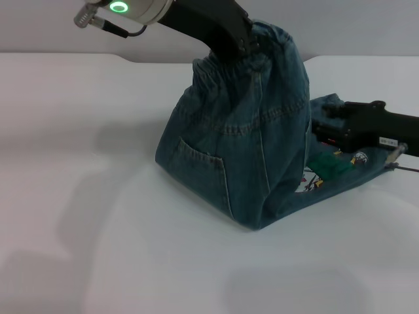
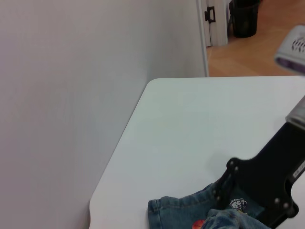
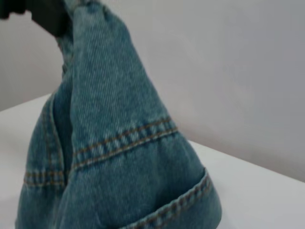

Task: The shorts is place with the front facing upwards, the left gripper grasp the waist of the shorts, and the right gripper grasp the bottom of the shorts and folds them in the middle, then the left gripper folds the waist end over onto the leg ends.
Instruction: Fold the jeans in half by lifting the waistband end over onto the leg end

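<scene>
Above the white table [image 1: 78, 196], the left gripper [image 1: 239, 44] has its fingers clamped on the waist [image 1: 245, 62] of the shorts [image 1: 242, 150], lifting it to fold over the leg ends [image 1: 340, 167], which the right gripper [image 1: 324, 127] hovers over, part open.

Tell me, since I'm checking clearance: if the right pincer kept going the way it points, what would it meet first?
Most likely the lifted shorts: the right pincer points at their raised denim side, which fills its wrist view. Depth is unclear, so contact may already exist.
</scene>
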{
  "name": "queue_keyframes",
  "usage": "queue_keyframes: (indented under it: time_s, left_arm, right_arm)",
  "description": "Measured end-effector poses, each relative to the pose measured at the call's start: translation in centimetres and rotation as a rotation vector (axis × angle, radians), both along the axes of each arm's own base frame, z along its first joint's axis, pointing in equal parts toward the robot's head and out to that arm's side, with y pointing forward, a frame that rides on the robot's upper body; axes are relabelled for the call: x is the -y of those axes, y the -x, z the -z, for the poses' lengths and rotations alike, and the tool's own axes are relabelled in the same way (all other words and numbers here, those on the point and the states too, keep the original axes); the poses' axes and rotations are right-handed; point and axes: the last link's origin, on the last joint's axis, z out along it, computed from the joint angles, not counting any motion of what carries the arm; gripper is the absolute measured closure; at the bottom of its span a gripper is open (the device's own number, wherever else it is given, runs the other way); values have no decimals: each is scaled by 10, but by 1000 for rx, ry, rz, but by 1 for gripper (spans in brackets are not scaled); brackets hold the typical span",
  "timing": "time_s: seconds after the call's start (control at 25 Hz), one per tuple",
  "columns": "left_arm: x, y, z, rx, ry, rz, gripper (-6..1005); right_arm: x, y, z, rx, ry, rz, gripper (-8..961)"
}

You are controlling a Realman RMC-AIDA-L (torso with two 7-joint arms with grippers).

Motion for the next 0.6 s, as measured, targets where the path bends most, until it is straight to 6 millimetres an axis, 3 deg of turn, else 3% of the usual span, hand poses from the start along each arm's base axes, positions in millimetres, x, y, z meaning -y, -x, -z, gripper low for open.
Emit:
queue_keyframes:
  time_s: [0.28,0.6]
  left_arm:
    - [0,1,1,-2,1,-2,932]
    - [1,0,9,-3,27,7,932]
  right_arm:
    - [5,-11,-28,-18,-90,43,496]
    - [10,-46,-105,-179,-396,163,495]
